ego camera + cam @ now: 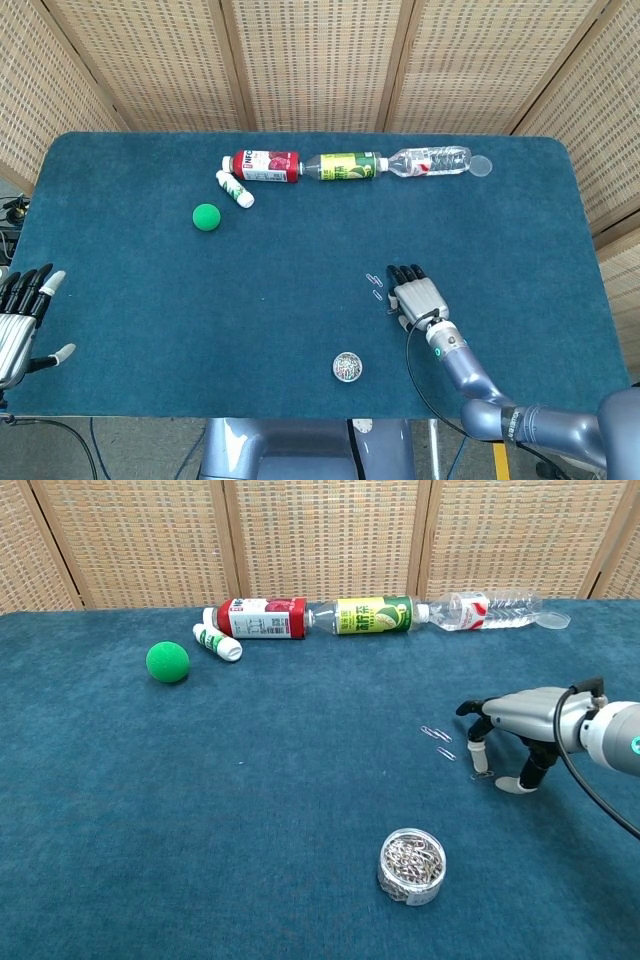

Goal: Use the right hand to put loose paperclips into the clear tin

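My right hand (415, 295) (520, 718) (392, 306) hovers palm down over the blue cloth, fingers arched downwards and apart from the thumb. One fingertip (478, 764) rests at a loose paperclip (483, 776) that lies flat on the cloth, not pinched. Three more paperclips (436, 733) (445, 753) (372, 279) lie just left of the hand. The clear tin (347, 367) (412, 865), with several clips in it, stands nearer the front edge, left of the hand. My left hand (20, 322) hangs open at the table's left edge, holding nothing.
Along the far side lie a red-labelled bottle (255, 618), a green-yellow bottle (368, 614), a clear water bottle (490, 610) and a small white bottle (218, 643). A green ball (167, 662) sits at the left. The table's right edge (600, 290) is well away from the hand.
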`<state>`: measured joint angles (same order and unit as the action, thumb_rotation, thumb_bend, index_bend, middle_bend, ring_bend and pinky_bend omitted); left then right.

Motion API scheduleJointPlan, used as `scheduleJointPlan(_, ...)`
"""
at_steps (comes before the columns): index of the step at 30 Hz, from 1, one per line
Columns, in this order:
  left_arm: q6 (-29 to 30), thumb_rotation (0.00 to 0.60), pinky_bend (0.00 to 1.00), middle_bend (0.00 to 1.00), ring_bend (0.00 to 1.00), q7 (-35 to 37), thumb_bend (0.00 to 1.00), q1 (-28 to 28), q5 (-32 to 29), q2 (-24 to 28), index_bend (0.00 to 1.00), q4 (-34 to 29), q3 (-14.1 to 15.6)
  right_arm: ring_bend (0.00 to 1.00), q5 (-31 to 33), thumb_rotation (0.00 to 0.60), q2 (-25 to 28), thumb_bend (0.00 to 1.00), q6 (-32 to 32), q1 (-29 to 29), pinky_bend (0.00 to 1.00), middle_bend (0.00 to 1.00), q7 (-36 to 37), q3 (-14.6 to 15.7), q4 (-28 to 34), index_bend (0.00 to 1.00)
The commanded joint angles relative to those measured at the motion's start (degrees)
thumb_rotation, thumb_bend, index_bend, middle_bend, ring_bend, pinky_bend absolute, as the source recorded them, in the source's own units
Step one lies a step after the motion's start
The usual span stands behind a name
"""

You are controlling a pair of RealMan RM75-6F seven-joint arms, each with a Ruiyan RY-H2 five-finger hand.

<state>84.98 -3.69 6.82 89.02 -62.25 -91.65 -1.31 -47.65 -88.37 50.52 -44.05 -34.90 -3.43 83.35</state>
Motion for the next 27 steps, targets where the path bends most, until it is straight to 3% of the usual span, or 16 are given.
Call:
scheduleJointPlan(1, 0.0, 0.6, 0.0, 0.0, 0.0, 0.0, 0.0, 0.0, 0.0, 0.0, 0.0, 0.0, 0.0, 0.0, -0.3, 0.6, 0.2, 0.35, 0.4, 0.0, 0.0, 0.0, 0.0, 0.1, 0.4, 0.47)
scheduleJointPlan(27, -0.1, 0.6, 0.0, 0.0, 0.0, 0.1, 0.0, 0.0, -0.1, 0.0, 0.0, 0.0, 0.0, 0.0, -2.2, 0.6, -2.9, 0.35, 0.6, 0.1, 0.0, 0.0, 2.1, -0.5, -3.2, 0.49)
